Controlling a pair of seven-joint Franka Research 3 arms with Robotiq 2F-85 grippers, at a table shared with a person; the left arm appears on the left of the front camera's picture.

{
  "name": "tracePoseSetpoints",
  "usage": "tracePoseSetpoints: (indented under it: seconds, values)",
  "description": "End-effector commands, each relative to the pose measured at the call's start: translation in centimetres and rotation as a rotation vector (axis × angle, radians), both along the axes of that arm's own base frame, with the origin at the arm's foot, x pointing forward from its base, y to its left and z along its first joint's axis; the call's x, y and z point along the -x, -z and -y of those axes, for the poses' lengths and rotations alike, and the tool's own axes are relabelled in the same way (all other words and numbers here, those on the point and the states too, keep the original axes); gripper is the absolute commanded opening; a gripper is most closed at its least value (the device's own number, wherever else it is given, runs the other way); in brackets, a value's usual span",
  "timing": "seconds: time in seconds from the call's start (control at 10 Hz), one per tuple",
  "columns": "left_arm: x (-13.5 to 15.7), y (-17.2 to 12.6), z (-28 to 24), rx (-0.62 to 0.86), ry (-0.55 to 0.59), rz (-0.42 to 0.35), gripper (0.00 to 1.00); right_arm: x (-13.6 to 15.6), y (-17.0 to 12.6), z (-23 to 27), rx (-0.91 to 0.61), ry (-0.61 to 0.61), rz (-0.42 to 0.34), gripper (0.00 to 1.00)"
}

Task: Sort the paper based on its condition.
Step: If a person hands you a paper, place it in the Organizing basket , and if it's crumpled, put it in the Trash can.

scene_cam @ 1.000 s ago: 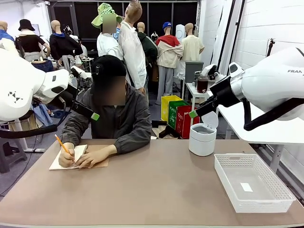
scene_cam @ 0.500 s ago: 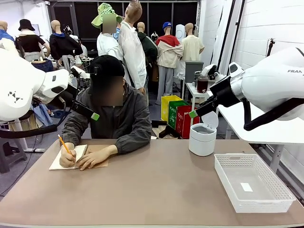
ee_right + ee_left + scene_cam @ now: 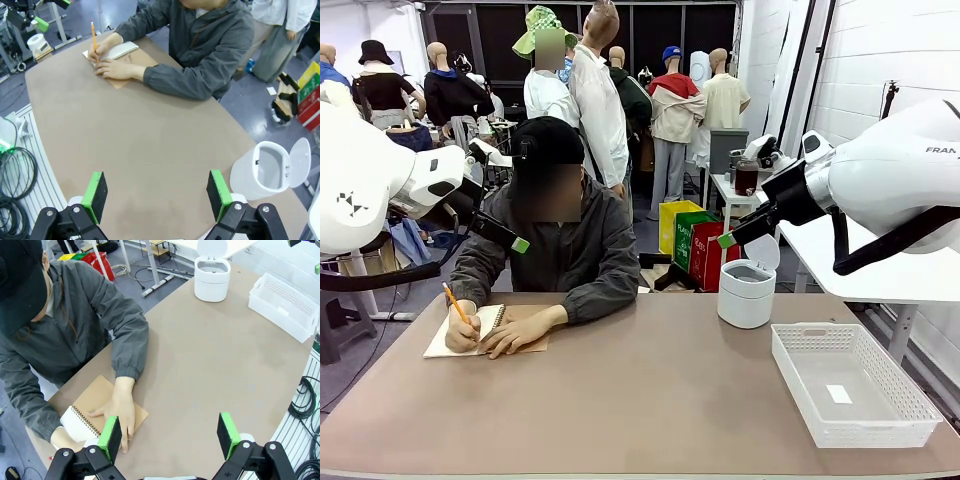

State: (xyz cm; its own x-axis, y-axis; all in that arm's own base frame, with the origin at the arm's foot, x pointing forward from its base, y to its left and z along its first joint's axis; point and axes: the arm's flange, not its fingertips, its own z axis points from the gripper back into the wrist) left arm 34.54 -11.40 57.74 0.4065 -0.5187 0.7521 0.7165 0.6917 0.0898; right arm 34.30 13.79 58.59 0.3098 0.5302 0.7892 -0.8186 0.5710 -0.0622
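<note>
Loose paper is out of view. At the table's far left, a person writes with an orange pencil (image 3: 453, 301) in a spiral notebook (image 3: 488, 322) with a brown cover; its white page (image 3: 119, 50) lies under their hands. My left gripper (image 3: 498, 198) hangs open high above the left side, and the notebook (image 3: 80, 418) shows below its left pad. My left gripper (image 3: 169, 436) holds nothing. My right gripper (image 3: 745, 198) is raised on the right, above the bin. In its wrist view, my right gripper (image 3: 156, 194) stands open and empty over bare tabletop.
A white bin (image 3: 746, 292) with its lid flipped up stands at the far right of the table. A white mesh basket (image 3: 908, 398) sits at the near right, with a tiny white sticker (image 3: 838, 394) on its floor. Bare brown tabletop (image 3: 650, 390) lies in the middle.
The person's pencil hand has shifted slightly while writing. Both arms have stayed still with their jaws wide.
</note>
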Motion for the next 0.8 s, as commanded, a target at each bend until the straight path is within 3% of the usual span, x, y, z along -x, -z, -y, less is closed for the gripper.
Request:
tracePoseSetpoints:
  seconds: [0.0,0.7]
  values:
    - [0.01,-0.11,-0.09,0.0,0.002,-0.008,1.0,0.04,0.02,0.07,-0.003,-0.006,-0.007,1.0]
    - [0.01,-0.11,-0.09,0.0,0.002,-0.008,1.0,0.04,0.02,0.07,-0.003,-0.006,-0.007,1.0]
